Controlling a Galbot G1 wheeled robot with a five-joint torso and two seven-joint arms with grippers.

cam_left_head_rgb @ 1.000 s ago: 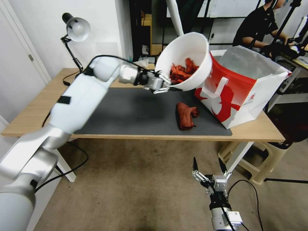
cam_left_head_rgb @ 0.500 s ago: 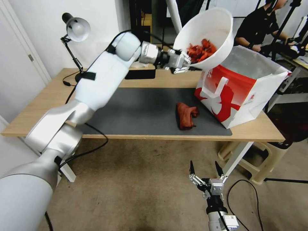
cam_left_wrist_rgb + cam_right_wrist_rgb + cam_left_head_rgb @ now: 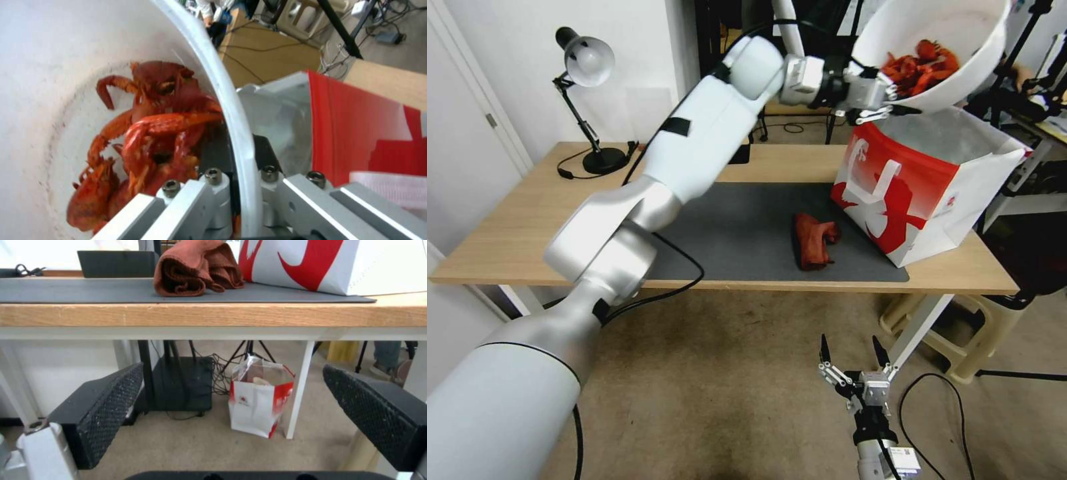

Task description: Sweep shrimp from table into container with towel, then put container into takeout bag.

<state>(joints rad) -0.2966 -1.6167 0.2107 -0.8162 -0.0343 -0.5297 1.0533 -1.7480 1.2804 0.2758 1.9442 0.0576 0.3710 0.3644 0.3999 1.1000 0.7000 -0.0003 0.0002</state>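
My left gripper (image 3: 894,93) is shut on the rim of the white container (image 3: 954,93), held tilted high above the open top of the red-and-white takeout bag (image 3: 920,200). The shrimp (image 3: 917,67) lie piled inside the container; the left wrist view shows the shrimp (image 3: 151,133) close up against the container wall (image 3: 35,66), with the bag (image 3: 356,120) below. The reddish-brown towel (image 3: 815,240) lies crumpled on the grey mat of the table (image 3: 507,227), left of the bag. My right gripper (image 3: 854,352) hangs open low in front of the table; its view shows the towel (image 3: 195,268) at the table edge (image 3: 213,315).
A desk lamp (image 3: 586,67) stands at the back left of the table. A beige stool (image 3: 960,327) sits under the table's right end. A second small paper bag (image 3: 260,400) stands on the floor beneath the table, with cables behind it.
My left arm has lifted the container up and to the right, from beside the bag's left edge to above its opening. The right gripper stays low and open.
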